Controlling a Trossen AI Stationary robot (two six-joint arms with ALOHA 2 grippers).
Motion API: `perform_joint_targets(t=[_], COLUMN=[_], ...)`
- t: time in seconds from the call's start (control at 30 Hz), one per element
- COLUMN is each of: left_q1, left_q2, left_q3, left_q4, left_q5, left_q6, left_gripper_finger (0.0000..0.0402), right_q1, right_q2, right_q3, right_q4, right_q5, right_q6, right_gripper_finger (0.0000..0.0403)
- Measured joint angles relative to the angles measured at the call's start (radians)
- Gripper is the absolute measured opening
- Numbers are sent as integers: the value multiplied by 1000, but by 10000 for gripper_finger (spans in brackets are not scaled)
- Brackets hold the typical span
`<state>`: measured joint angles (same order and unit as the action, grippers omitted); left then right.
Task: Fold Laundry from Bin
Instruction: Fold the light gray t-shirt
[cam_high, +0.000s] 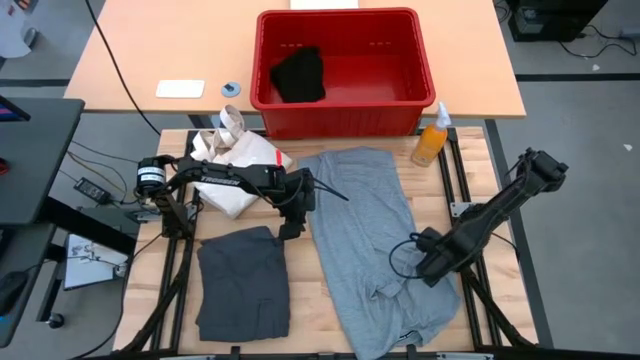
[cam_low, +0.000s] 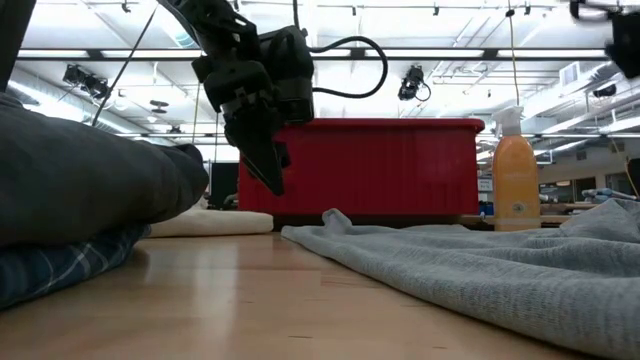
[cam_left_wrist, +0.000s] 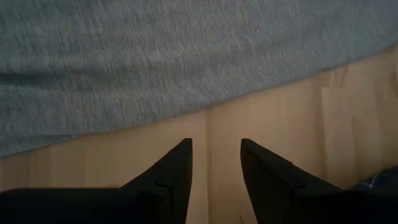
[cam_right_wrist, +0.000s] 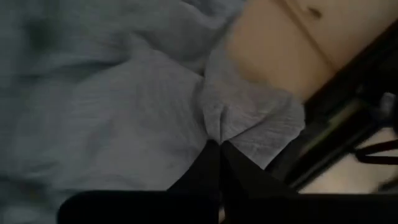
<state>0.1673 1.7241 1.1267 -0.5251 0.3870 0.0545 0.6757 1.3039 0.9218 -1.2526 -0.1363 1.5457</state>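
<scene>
Laundry is spread out where we work: the light grey piece (cam_high: 375, 235) lies flat along the table (cam_high: 310, 290) in front of the red bin (cam_high: 345, 110), ready for a fold. Our right gripper (cam_high: 428, 262) has its fingers pressed together, pinching a rumpled edge of that cloth near the table's side. Our left gripper (cam_high: 290, 228) hovers just off the opposite edge, jaws partly spread and empty. Beside it we see the dark charcoal-grey piece (cam_high: 243, 285) folded; a black piece (cam_high: 298, 75) waits in the bin.
</scene>
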Motion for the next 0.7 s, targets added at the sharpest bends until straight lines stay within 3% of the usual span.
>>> perform_joint_targets(t=[0.17,0.37,0.5,0.6,0.7], left_q1=[0,-3,-3,-3,-3], left_q2=[0,-24,-66,-96,-123], left_q3=[0,0,0,0,0], left_q4=[0,-3,12,45,74], left_q5=[0,5,6,8,8], left_q6=[-31,-93,-120,-133,-161], left_gripper_finger=[139,139,139,139,139], right_q1=[40,115,131,126,109], right_q2=[-34,-28,21,78,153], right_q3=[53,74,74,74,74], right_q4=[115,423,632,812,977], right_q5=[65,352,482,518,468], right_q6=[55,41,7,-68,-103], right_gripper_finger=[9,8,7,7,7])
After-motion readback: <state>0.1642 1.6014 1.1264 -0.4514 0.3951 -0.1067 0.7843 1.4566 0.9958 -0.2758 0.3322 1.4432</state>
